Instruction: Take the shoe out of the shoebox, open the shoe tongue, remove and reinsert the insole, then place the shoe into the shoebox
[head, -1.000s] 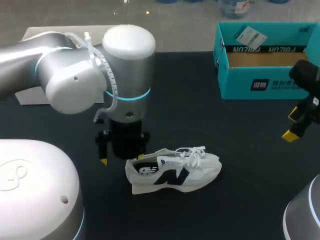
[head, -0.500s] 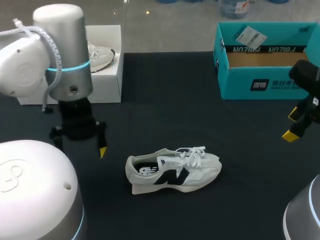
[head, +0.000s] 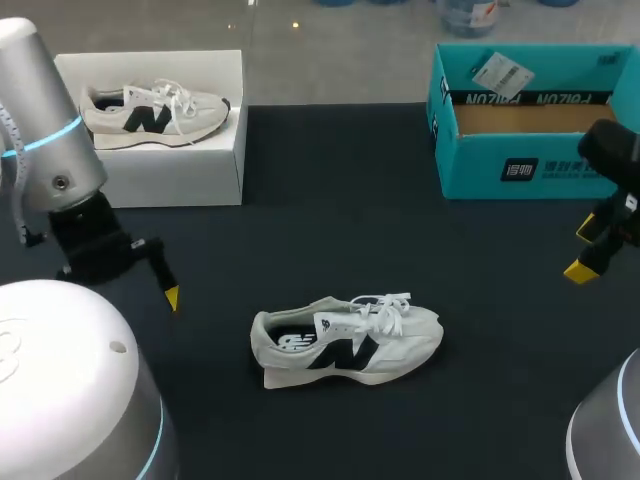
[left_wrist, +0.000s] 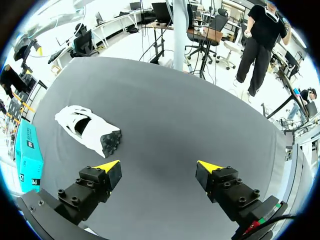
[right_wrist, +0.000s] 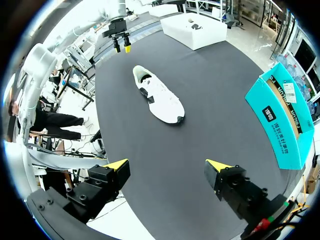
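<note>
Left wrist view: shoe (left_wrist: 87, 129) lies ahead of spread fingers (left_wrist: 107, 167), untouched.

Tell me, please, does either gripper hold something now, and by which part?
Nothing is held. The left gripper and the right gripper are both open and empty. The shoe lies on its own, apart from both.

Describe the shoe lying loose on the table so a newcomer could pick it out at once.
On the black table, a teal shoebox stands far right and a white box far left. The shoe lies between them, nearer the front edge, toe pointing right. Its twin sits in the white box; this one rests alone on the bare tabletop.
</note>
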